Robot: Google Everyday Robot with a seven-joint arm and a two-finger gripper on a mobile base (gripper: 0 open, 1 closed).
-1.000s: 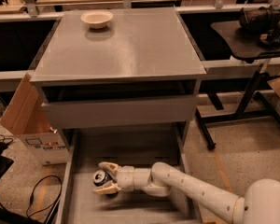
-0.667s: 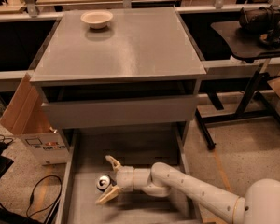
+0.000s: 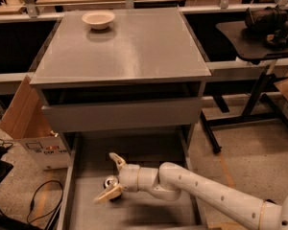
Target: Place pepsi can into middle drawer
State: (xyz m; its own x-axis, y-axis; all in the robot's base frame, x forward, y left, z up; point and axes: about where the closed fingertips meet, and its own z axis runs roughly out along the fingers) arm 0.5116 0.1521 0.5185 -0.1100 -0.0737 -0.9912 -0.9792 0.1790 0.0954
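One pepsi can (image 3: 110, 181), seemingly upright, in middle drawer (image 3: 145, 150), gripper (image 3: 112, 177) jaws apart around it

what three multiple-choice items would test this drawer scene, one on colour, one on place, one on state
1. The bowl on the cabinet top is:
A cream
B red
C green

2. The pepsi can is:
A on the cabinet top
B in the bowl
C on the middle drawer floor

3. The gripper, low inside the middle drawer, is:
A shut on the pepsi can
B open, the pepsi can between its spread fingers
C shut on the bowl

Answers:
1 A, the bowl is pale cream against the grey top.
2 C, the pepsi can sits on the pulled-out tray's grey floor.
3 B, both fingers are splayed wide apart around the pepsi can.
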